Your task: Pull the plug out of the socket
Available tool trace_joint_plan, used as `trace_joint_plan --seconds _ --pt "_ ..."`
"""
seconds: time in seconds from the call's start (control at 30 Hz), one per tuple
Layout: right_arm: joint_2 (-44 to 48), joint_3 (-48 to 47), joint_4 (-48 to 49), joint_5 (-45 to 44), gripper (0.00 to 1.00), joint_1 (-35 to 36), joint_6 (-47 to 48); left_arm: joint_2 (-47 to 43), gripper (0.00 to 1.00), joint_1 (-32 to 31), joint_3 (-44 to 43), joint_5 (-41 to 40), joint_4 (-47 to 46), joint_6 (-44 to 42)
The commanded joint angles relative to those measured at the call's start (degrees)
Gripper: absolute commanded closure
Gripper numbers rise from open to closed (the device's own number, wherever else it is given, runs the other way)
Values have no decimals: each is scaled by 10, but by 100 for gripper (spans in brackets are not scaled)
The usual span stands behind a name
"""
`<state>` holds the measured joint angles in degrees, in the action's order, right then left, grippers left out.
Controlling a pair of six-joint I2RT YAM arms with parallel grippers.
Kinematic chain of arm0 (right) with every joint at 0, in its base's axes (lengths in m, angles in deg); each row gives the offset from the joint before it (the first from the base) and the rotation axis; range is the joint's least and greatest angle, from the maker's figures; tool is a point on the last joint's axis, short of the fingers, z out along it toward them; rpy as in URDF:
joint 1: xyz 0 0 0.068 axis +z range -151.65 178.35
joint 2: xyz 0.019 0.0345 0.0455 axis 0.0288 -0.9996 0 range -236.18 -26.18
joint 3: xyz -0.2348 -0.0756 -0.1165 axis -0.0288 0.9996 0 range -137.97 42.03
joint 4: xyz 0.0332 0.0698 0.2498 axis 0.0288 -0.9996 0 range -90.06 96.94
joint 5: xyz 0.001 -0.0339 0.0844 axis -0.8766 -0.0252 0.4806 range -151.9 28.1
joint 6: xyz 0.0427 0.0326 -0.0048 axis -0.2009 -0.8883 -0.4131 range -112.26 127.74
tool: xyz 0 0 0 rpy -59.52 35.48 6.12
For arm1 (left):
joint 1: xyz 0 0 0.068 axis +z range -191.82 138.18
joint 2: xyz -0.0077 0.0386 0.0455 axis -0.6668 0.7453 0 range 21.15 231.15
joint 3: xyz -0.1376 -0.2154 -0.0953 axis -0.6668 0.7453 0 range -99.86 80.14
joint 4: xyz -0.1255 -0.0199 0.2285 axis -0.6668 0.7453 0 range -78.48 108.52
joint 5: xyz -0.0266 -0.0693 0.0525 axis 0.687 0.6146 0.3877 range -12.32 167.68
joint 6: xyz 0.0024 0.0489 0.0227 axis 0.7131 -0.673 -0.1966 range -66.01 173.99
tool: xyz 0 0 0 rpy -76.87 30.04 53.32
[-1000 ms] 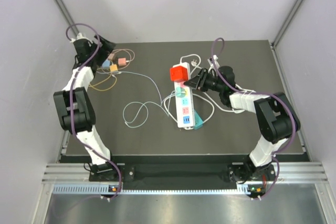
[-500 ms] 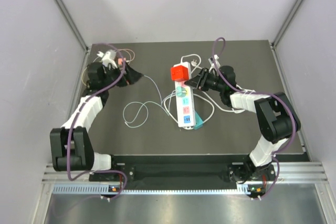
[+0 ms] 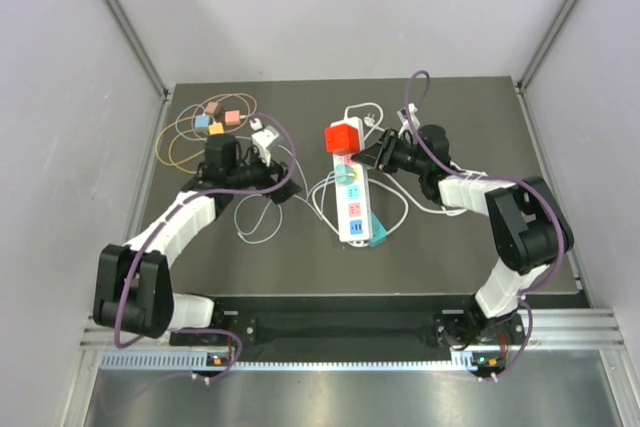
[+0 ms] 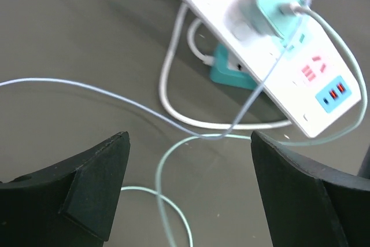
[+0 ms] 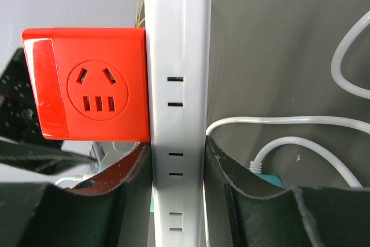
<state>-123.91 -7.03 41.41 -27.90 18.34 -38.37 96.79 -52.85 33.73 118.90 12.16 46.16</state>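
Note:
The socket is a white power strip [image 3: 352, 209] held up above mid-table, also seen in the left wrist view [image 4: 277, 79] and the right wrist view [image 5: 179, 39]. A teal plug [image 3: 349, 176] [image 4: 272, 10] sits in its middle, trailing a pale cable. At the strip's far end stands a red cube adapter [image 3: 343, 137] [image 5: 95, 91]. My right gripper [image 3: 372, 159] [image 5: 178, 143] is shut on the strip's top and underside just below the red cube. My left gripper [image 3: 285, 187] [image 4: 189, 143] hangs open to the left of the strip, over a cable loop, with nothing between its fingers.
Small pink [image 3: 232, 118] and blue [image 3: 203, 121] chargers with coiled cables lie at the back left. A pale teal cable [image 3: 255, 217] loops left of the strip. White cord [image 3: 395, 209] and a teal block [image 3: 376, 238] lie by its right side.
My left arm has swung from the back left corner to the middle, its open gripper now close to the strip's left side. The right gripper has kept its hold and not moved.

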Motion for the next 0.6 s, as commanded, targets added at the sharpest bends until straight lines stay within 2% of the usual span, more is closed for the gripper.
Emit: trace_joint_plan --seconds 0.0,0.27,0.3,0.47,0.53,0.57 --pt "46 -24 82 16 100 -6 -14 20 12 -42 -17 41 10 -95" --pt "44 -24 85 18 100 -7 -17 50 24 -72 -32 60 8 -108" --pt "43 -24 85 19 100 -7 -18 56 29 -75 -33 56 7 -111" --pt "40 -25 86 18 100 -7 -21 96 44 -111 -48 27 5 -111" --pt "41 -24 84 18 100 -6 -20 107 70 -121 -51 14 -1 -108" --pt "41 -24 85 18 100 -7 -20 115 89 -122 -57 11 -2 -106"
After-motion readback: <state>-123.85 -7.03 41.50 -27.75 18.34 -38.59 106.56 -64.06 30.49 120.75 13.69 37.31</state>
